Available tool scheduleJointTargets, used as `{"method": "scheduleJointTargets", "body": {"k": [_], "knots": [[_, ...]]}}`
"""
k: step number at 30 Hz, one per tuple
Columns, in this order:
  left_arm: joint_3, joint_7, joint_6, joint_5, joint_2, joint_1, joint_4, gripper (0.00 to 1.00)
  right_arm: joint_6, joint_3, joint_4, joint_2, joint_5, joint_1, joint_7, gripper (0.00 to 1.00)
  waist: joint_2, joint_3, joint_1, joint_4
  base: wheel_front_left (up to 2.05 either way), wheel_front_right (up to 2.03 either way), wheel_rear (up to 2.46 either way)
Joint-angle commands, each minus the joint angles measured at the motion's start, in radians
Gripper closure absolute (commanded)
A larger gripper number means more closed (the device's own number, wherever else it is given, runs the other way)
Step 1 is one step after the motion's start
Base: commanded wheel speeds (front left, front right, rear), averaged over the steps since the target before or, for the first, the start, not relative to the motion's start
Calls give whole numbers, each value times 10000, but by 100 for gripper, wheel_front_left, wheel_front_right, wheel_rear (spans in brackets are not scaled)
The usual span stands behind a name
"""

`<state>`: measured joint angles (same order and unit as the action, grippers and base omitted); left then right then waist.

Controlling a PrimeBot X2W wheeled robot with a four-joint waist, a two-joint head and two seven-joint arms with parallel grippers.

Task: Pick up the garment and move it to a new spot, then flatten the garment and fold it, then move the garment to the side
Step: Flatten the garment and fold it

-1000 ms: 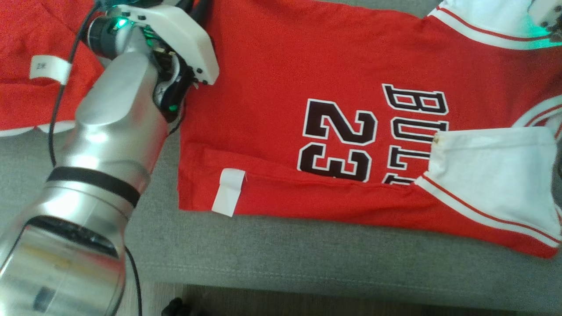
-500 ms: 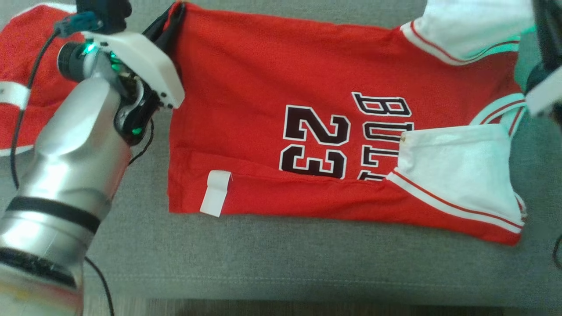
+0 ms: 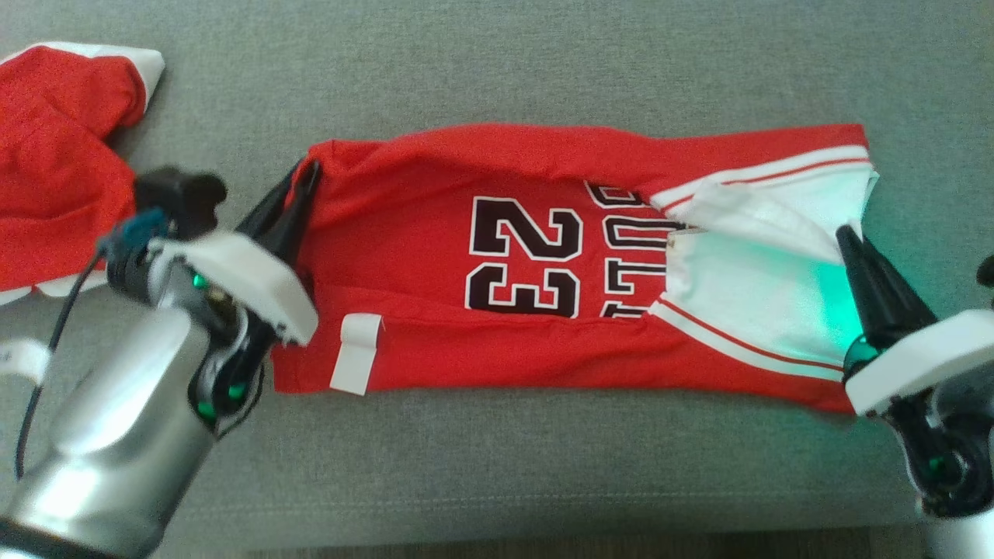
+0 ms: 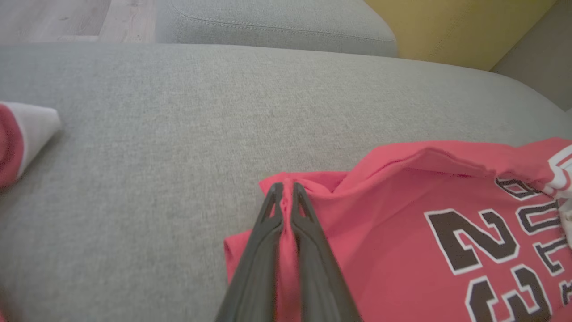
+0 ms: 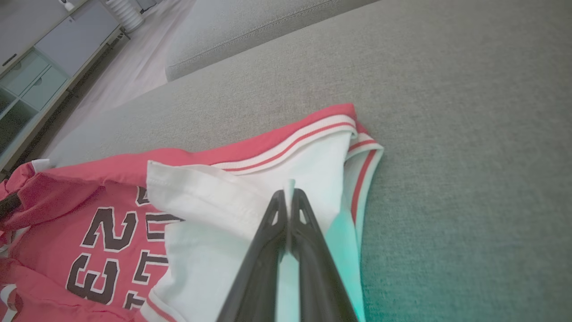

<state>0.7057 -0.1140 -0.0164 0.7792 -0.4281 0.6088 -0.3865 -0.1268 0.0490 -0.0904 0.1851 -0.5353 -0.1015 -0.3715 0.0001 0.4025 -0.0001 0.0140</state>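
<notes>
Red garment [image 3: 435, 186], white trim, black numerals [image 3: 524, 260]; grey couch [image 3: 497, 70]

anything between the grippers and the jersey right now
Nothing visible: the left gripper is shut on the jersey at a red corner, the right gripper on its white end. A second red garment lies apart to the left.

I am looking down at a grey upholstered cushion [image 3: 497, 70] that is carrying two pieces of clothing. A red jersey [image 3: 404, 233] with white trim and the number 23 is lying stretched lengthwise across the middle, running parallel to the cushion's front edge and sitting near it. Its far long side is curling up over itself. A second red garment [image 3: 54, 171] is lying bunched toward the cushion's left end, apart from the jersey, with bare grey fabric showing between them.
</notes>
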Motion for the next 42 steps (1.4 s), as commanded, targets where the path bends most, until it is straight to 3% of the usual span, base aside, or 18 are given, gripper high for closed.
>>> {"method": "scheduleJointTargets", "body": {"k": [1,7,13,14,15,16,17,23,28,32,35,42], "knots": [[-505,-107,-198,92,-598,-7,613,100,-39,-7,-502,-51,80,142,-53,100,-1,-21,1,-22,0,0,0],[-631,-39,-876,183,-1242,-1217,2107,100,-39,327,-731,-508,112,835,-62,100,-1,-138,1,-74,0,0,0],[-662,118,-1260,362,-1482,-1906,2677,100,-39,538,-838,-795,188,1466,-60,100,-1,-213,1,-68,0,0,0],[-677,119,-1328,393,-1491,-1998,2676,82,-39,556,-819,-822,242,1560,-62,100,-1,-229,1,-80,0,0,0],[-702,104,-1387,441,-1485,-2089,2659,55,-39,568,-792,-855,236,1631,-53,93,-1,-241,1,-94,0,0,0],[-770,36,-1447,542,-1422,-2180,2647,23,-39,584,-772,-877,257,1692,-21,56,-1,-255,1,-98,0,0,0],[-790,-26,-1500,563,-1392,-2255,2619,0,-39,605,-761,-887,331,1742,34,0,-1,-276,1,-104,0,0,0],[-1107,-861,-2193,448,-1156,-2821,2410,0,-39,605,-1012,-794,1098,1840,929,0,-1,-573,1,-137,0,0,0],[-1558,-1414,-3179,-486,-888,-3304,2947,0,-39,428,-1681,-713,2041,1711,2077,0,-1,-939,1,-118,0,0,0],[-1935,-1467,-3596,-1223,-679,-3516,3574,0,-39,330,-2065,-720,2562,1571,2449,0,-1,-1149,1,-88,0,0,0],[-2287,-1473,-3757,-1965,-461,-3779,4213,0,-39,120,-2298,-720,2881,1428,2537,0,-1,-1348,1,-96,0,0,0],[-2556,-1476,-3683,-2925,-181,-4409,4699,0,-39,-271,-2350,-756,3075,1514,2403,0,-1,-1744,1,-97,0,0,0]]}}
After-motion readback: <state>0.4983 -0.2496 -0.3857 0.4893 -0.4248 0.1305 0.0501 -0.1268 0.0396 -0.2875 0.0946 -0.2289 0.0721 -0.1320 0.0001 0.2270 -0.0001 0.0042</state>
